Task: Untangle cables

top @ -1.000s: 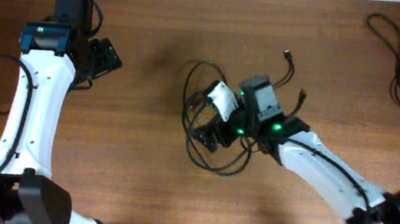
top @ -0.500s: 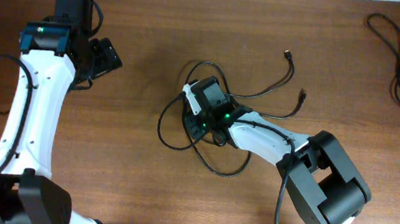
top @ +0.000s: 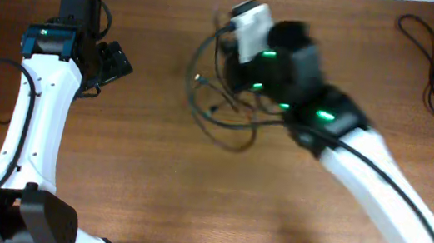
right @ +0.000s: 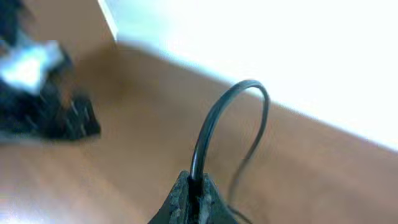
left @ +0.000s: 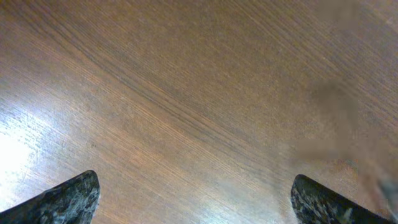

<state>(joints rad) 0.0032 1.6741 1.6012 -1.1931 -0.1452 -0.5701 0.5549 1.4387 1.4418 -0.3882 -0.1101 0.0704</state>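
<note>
The bench (top: pixel 134 178) is bare brown wood. The right arm (top: pixel 378 176) is the biggest thing on it. It reaches from the near right corner across to the middle of the far edge, and it is blurred in the overhead view. The left arm (top: pixel 33 114) stands along the left edge, bent at the elbow, with its wrist turned toward the middle of the bench.

The cables (top: pixel 220 112) hang and lie as a knot of thin black loops just below the right arm's wrist, near the middle of the far edge. Some strands look raised off the wood, though the blur makes it hard to tell which. One loose cable (top: pixel 431 83) lies by itself in the far right corner, well apart from the knot.

The right gripper (right: pixel 191 196) has its jaws closed on a single strand (right: pixel 214 118), which arches up and over from the pinch. The left gripper (left: pixel 199 202) has its jaws spread wide with only wood between them. It is near the far left corner and well apart from the knot.

These cords look light, limp and smooth. A pulled strand will probably drag the whole knot along rather than slide free, and it may slip through a pinch. It would be better to hold a strand near a plug end or where it leaves the knot, while the other jaws pin the bundle down.
</note>
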